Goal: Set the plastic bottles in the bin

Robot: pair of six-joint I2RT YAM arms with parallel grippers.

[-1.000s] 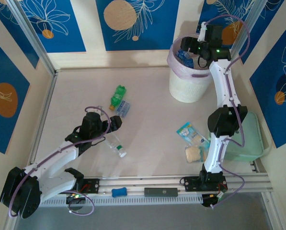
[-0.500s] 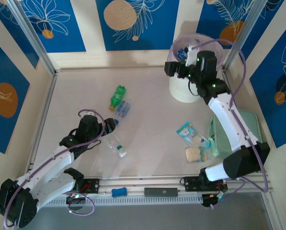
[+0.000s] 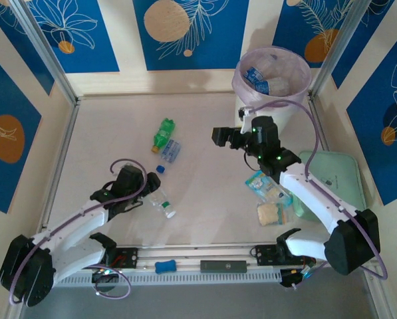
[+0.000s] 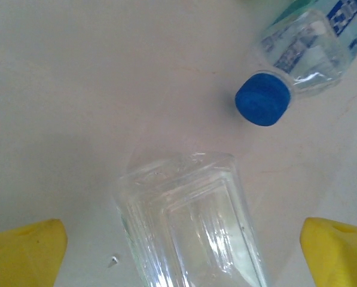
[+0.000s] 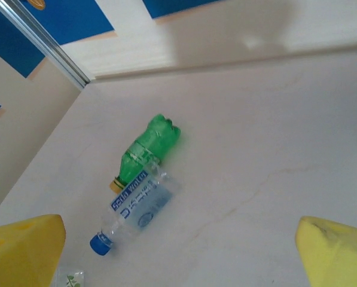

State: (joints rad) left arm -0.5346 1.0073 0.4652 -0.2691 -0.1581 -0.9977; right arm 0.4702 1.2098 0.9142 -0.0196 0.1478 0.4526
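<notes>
**A:** Claws?
**B:** Left gripper is spread wide, low over the table, left of middle, toward the near edge. A clear bottle lies between its fingers. Neither finger touches it.
**A:** Right one?
**B:** Right gripper is spread wide too, nothing in it. It hangs over the middle of the table, pointed left.
**A:** Other loose bottles?
**B:** Two. A green bottle and a blue-label bottle lie side by side, touching, left of middle toward the far edge. The labelled one's blue cap points toward the near edge, just beyond the clear bottle's base.
**A:** Bin?
**B:** The pink-lined bin stands upright in the far right corner. There's a binned bottle with a blue label inside, and more clear plastic beside it. Can't count those.
**A:** Clutter?
**B:** A snack packet and a tan square piece lie right of middle, toward the near edge. A mint-green case lies flat along the right edge.
</notes>
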